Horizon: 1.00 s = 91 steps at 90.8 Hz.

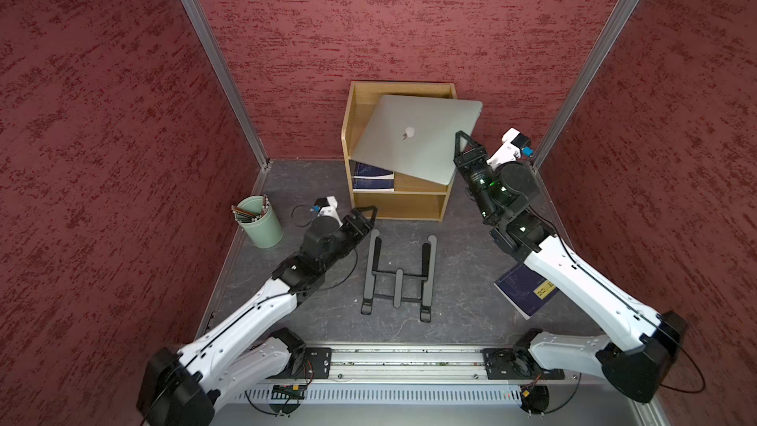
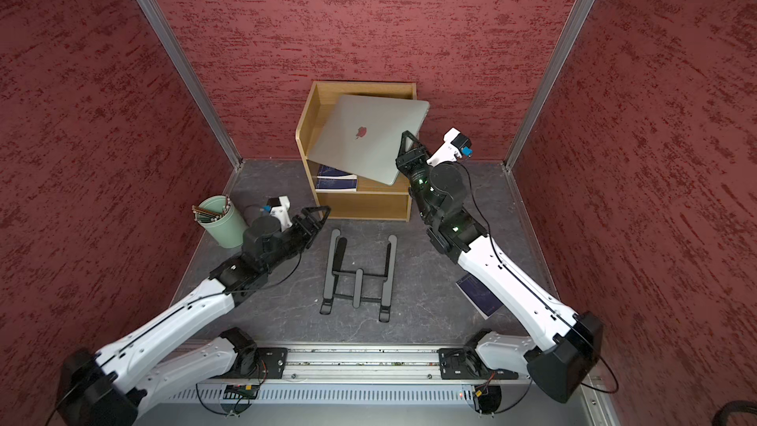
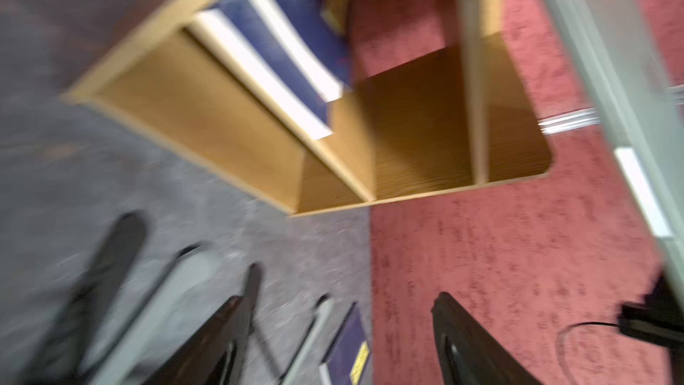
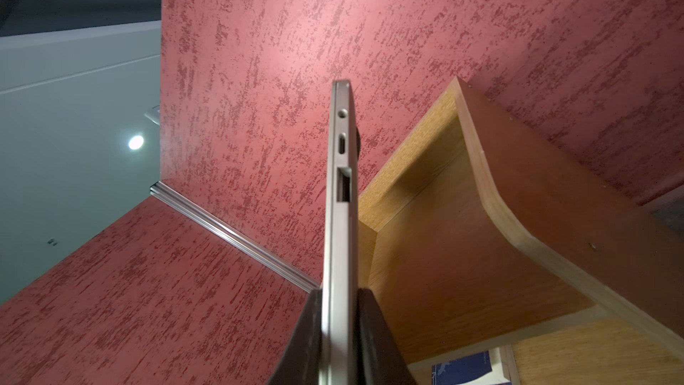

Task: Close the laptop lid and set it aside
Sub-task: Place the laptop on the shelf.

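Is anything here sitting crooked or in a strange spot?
Yes. The closed laptop is skewed over the wooden shelf, turned against its edges and overhanging one side, pinched at one edge by the right gripper. One dark blue book lies alone on the table, apart from the shelved books.

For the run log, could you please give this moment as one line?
laptop: closed, tilted over shelf | right gripper: shut on laptop | left gripper: open, empty

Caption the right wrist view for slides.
Right gripper clamps the closed laptop by its port edge, near the wooden bookshelf.
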### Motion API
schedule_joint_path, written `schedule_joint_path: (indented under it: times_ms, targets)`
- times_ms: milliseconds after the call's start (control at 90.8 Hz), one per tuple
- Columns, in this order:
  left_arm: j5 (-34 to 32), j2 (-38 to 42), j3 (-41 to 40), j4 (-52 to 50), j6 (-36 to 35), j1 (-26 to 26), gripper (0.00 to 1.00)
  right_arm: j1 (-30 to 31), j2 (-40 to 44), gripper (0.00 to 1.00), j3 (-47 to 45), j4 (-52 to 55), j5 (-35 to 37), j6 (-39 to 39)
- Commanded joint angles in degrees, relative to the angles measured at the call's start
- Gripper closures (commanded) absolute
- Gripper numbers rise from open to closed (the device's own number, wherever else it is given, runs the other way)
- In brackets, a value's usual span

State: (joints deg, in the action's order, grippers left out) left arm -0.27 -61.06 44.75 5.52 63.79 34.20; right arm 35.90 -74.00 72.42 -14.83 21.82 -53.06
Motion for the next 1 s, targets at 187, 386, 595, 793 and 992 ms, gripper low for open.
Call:
schedule_joint_path:
  times_ms: [187,386,595,793,992]
  targets:
    - [-2.1,-7.8,7.6,14.8,2.1,1.2,0.12,-0.1,-3.0,1.00,7.9,-13.6,7.5,4.2]
    - [-5.0,-11.1,11.5,16.1,3.7,1.3,0.11,-0.7,-2.7,1.00,6.6,-14.1,8.8,4.2]
    - [-5.8,-16.0,18.4,15.8,5.4,2.3,0.13,-0.8,-2.9,1.00,4.1,-13.9,10.2,0.8]
    - [-8.3,-20.1,23.4,15.0,9.3,4.1,0.16,-0.8,-3.4,1.00,2.5,-13.1,10.6,-3.5]
    - [-9.2,-23.6,26.3,16.1,11.6,6.5,0.17,-0.7,-4.0,1.00,1.3,-13.3,10.9,-6.6]
